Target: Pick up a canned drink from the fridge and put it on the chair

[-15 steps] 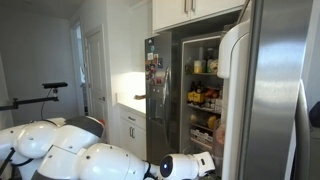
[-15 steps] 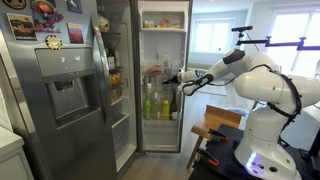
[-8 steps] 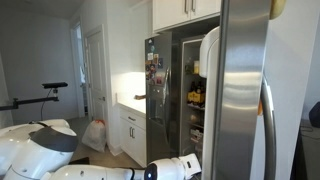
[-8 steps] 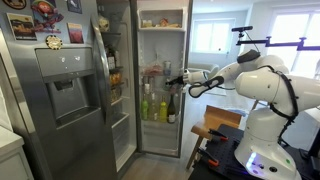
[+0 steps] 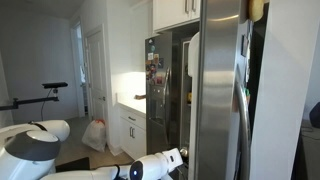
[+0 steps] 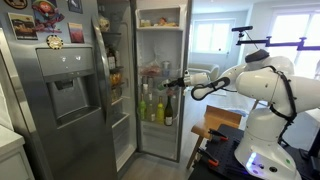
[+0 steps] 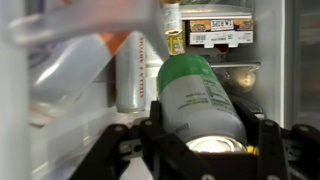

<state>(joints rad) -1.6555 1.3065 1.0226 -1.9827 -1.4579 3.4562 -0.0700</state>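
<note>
My claw [image 7: 207, 135] is clamped on the green can [image 7: 200, 95], with a finger [image 7: 150, 140] on each side and the can's silver end facing my wrist camera. In an exterior view my arm [image 6: 225, 80] is stretched level toward the open fridge [image 6: 160, 140]. The can sits with the claw at the mouth of the lit compartment, about the height of a middle shelf and above a row of bottles [image 6: 155, 105]. In the wrist view a silvery-white can [image 7: 135, 70] and a yellow-capped bottle [image 7: 172, 35] stand close behind it.

So I judge the pick made and the carry-out in hand. Next I should draw straight back, clear of the shelf edge and those neighbours, then swing toward the wooden seat [image 6: 220, 120] beside my base — I take that for the chair. The can looks to lie along my reach, so it may need a wrist turn before I set it down.
</note>
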